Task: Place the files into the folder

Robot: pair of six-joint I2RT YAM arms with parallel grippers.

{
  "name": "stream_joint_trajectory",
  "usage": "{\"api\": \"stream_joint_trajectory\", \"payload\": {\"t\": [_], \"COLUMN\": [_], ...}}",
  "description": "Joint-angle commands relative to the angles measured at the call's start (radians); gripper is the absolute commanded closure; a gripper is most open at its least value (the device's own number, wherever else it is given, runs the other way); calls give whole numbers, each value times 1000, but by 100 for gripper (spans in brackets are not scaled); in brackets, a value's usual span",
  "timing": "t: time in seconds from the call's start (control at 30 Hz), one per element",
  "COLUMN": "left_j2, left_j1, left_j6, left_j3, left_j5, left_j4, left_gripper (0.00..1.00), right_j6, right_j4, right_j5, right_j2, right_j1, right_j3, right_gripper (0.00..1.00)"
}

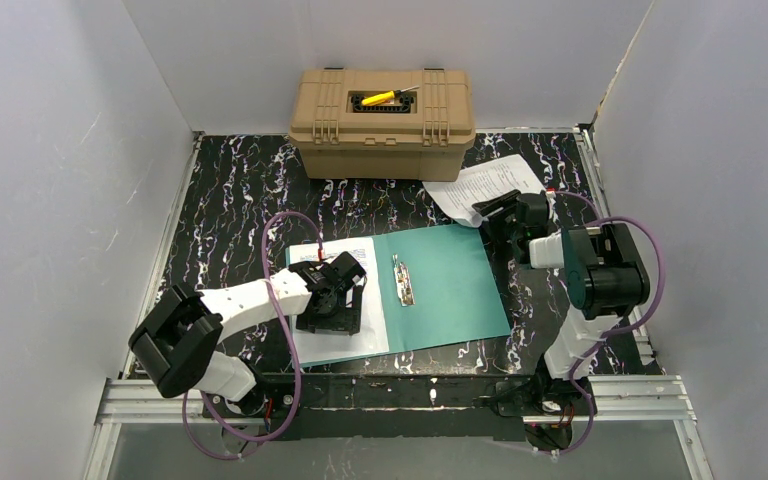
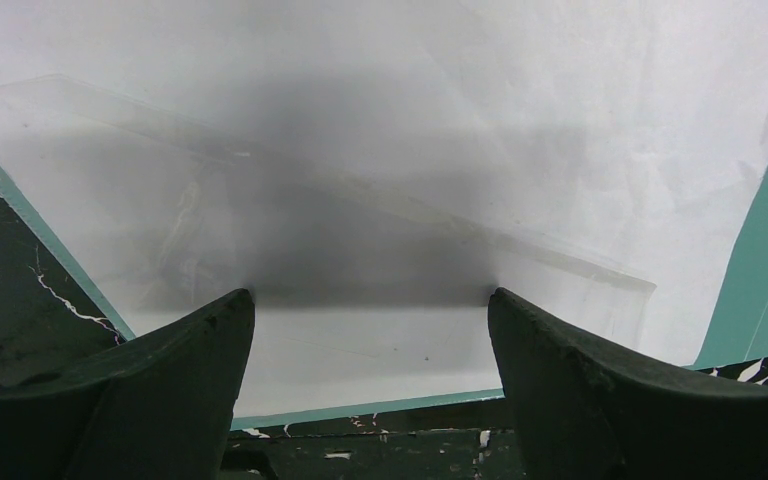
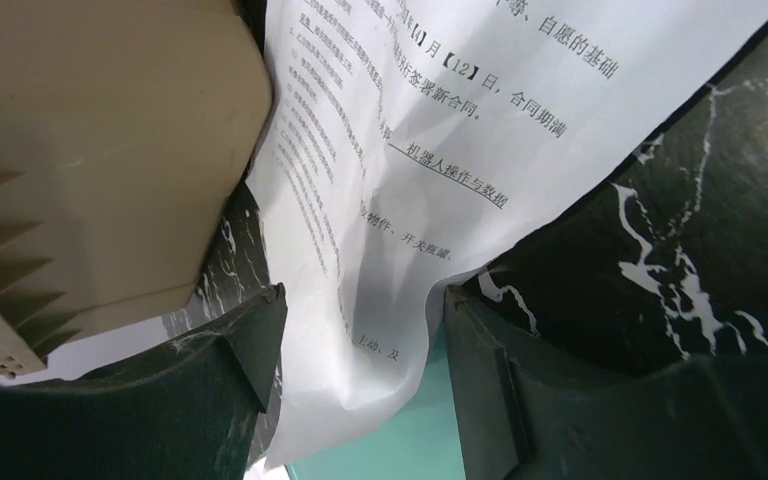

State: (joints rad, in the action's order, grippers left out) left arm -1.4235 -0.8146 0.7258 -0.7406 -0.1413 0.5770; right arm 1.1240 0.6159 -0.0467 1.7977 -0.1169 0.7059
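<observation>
So the whole thing comes down to the loose sheet at the far right of the tabletop. It lies just beside the tan box, maybe tucked a bit under it, and runs diagonally away from the right fingers. Its near corner pokes straight back into the gap between them. The right arm is clearly the closer one, basically on top of that corner. Those fingers stand apart, one on each side of the paper, which bows up a little between them, and I don't see a real pinch yet. In the wrist view there's green right under the corner, so it seems to overlap the far edge of the open folder. My guess is the pull goes back toward the robot and to its left. The other sheet lies flat on the folder's left leaf. The left fingers are spread wide just above it and hold nothing.
</observation>
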Motion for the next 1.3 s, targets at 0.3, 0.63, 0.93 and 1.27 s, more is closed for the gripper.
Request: {"api": "stream_joint_trajectory", "payload": {"t": [0.3, 0.63, 0.93, 1.27], "left_j2": [-75, -56, -21, 65], "left_j1": [6, 6, 6, 5], "left_j6": [15, 17, 19, 12], "left_j3": [50, 53, 43, -61], "left_j5": [52, 46, 28, 28], "left_j4": [-82, -78, -77, -14], "left_gripper": [15, 16, 15, 13], "right_j6": [15, -6, -110, -300], "right_j4": [-35, -41, -201, -479], "right_j5": [7, -13, 17, -5], "right_j2": [128, 95, -91, -362], "right_j1": [2, 5, 8, 9], "right_j3": [-22, -4, 6, 6], "right_gripper": [52, 77, 85, 86]}}
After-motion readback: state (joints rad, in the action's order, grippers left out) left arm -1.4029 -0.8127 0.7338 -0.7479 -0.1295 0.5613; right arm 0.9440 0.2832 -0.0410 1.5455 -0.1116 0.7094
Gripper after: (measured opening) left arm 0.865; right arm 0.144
